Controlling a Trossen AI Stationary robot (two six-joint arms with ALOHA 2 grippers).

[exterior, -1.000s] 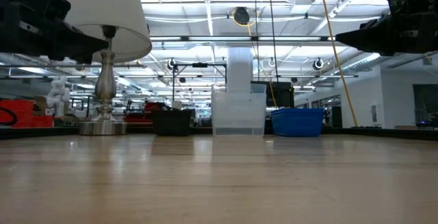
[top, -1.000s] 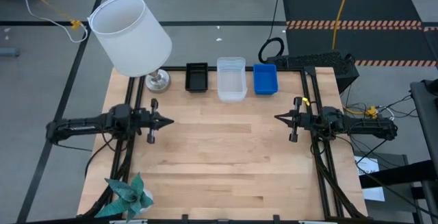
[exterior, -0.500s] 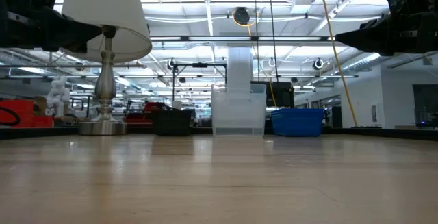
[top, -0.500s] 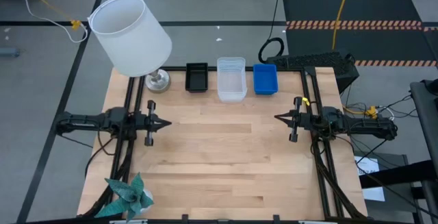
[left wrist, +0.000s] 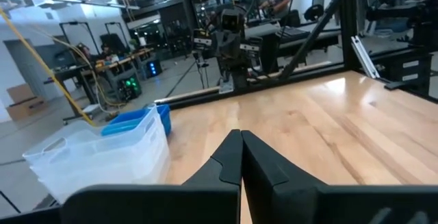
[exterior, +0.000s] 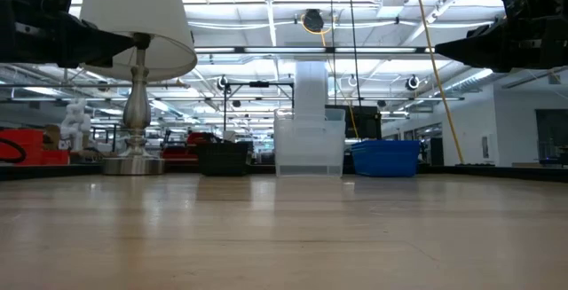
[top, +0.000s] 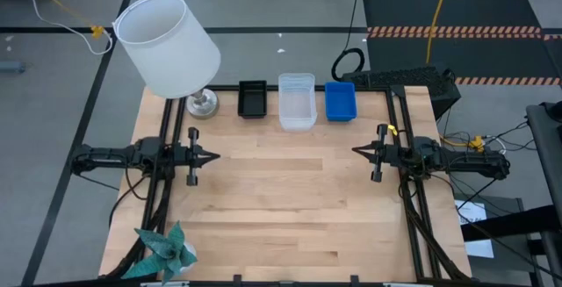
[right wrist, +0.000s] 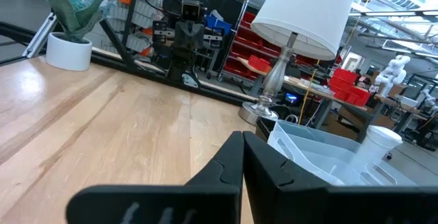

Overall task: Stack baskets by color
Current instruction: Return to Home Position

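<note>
Three baskets stand in a row on the table along its far edge: a black one [top: 252,98], a clear one [top: 297,101] and a blue one [top: 340,101]. In the left wrist view the clear basket [left wrist: 102,157] shows nested walls, with the blue basket [left wrist: 140,120] behind it. My left gripper [top: 215,156] hovers shut at the table's left side, pointing level toward the right. My right gripper [top: 356,151] hovers shut at the right side, pointing left. Both are well short of the baskets, with nothing between their fingers.
A lamp with a big white shade [top: 167,46] stands on its metal base [top: 202,104] at the far left corner, beside the black basket. A teal-leaved potted plant [top: 162,250] sits at the near left corner. Bare wood [top: 281,199] lies between the arms.
My left arm has swung a little about its base, so its gripper now points straight across the table; its tip has risen slightly. It stays shut. The baskets have not moved.
</note>
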